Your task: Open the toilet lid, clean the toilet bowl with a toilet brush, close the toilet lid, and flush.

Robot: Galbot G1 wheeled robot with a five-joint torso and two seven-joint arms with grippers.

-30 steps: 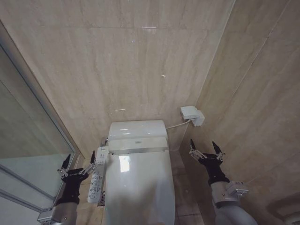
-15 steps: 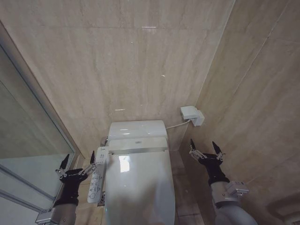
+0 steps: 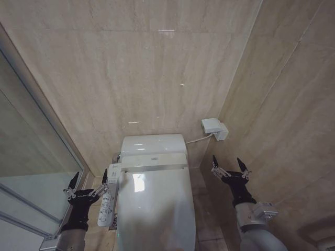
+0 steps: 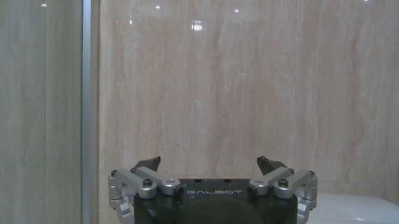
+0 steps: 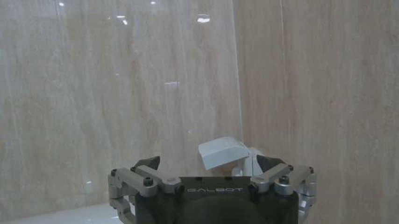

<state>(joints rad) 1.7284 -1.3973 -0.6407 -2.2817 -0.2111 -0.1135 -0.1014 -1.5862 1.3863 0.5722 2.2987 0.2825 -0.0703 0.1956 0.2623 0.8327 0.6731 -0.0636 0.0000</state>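
The toilet lid (image 3: 154,209) is a glossy white oval panel lying flat and closed over the toilet bowl, which it hides. A white button panel (image 3: 109,200) runs along the toilet's left side. My left gripper (image 3: 89,180) hangs open just left of that panel, fingers pointing at the back wall, and shows open in the left wrist view (image 4: 210,163). My right gripper (image 3: 229,164) is held open to the right of the toilet, above the floor, and appears open in the right wrist view (image 5: 209,163). Neither holds anything. The toilet brush is out of view.
The white tank (image 3: 153,144) stands against the beige tiled back wall. A white wall box (image 3: 214,128) with a cable sits near the right corner (image 5: 221,152). A glass partition with a metal frame (image 3: 36,178) closes the left side; a tiled wall bounds the right.
The left gripper has stayed at about the same height beside the button panel. The right arm and the toilet have not moved.
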